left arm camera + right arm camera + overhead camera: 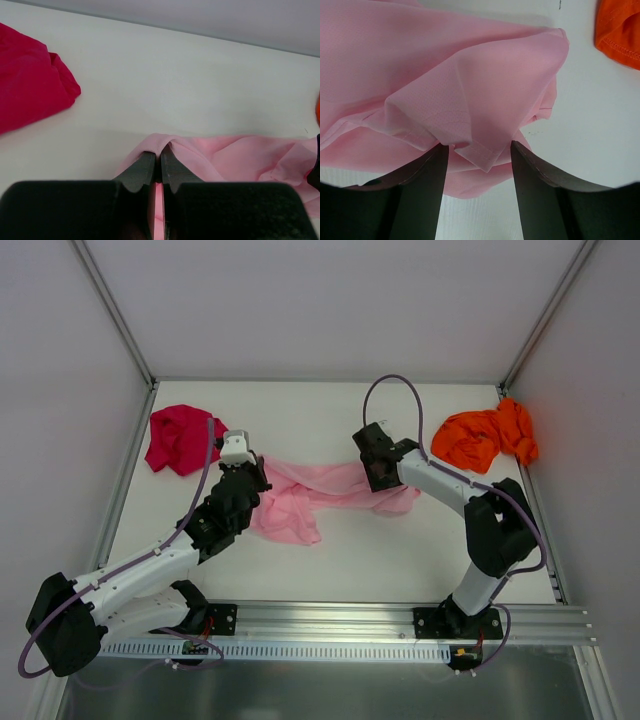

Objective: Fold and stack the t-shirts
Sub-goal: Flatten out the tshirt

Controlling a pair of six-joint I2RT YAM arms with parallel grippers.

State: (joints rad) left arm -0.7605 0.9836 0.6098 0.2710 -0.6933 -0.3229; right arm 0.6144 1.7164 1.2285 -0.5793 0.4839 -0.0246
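Left gripper (pixel 161 155): nearest the left wrist lens. The two dark fingers are pressed together with a thin strip of pink cloth pinched between them, and a raised ridge of fabric peaks at their tips.
Right gripper (pixel 479 150): nearest the right wrist lens. The fingers stand wide apart and clamp nothing. A hemmed corner of pink cloth sits in the gap, and neither finger is seen pressing on it.
Pink t-shirt (pixel 300 505): a rumpled band across the middle of the table (pixel 320 410), running from one gripper to the other. Its left end is caught in the left gripper and its right end lies under the right gripper. It is neither spread flat nor folded.
Magenta-red t-shirt (pixel 178 438): a bunched heap near the far left corner, beyond the left gripper and apart from it.
Orange t-shirt (pixel 480 437): a bunched heap at the far right edge, apart from the right gripper.
Progress: judged to be at an early stage. No shirt shows a finished fold and no stack exists. All three garments remain to be folded, and two lie as loose heaps.
Step in hand: probably taking hold of the pink shirt at both ends so that it can be drawn out flat.
Cloth relative to pincers: one end is held. The other sits between open fingers, placed so that closing them would catch the hem.
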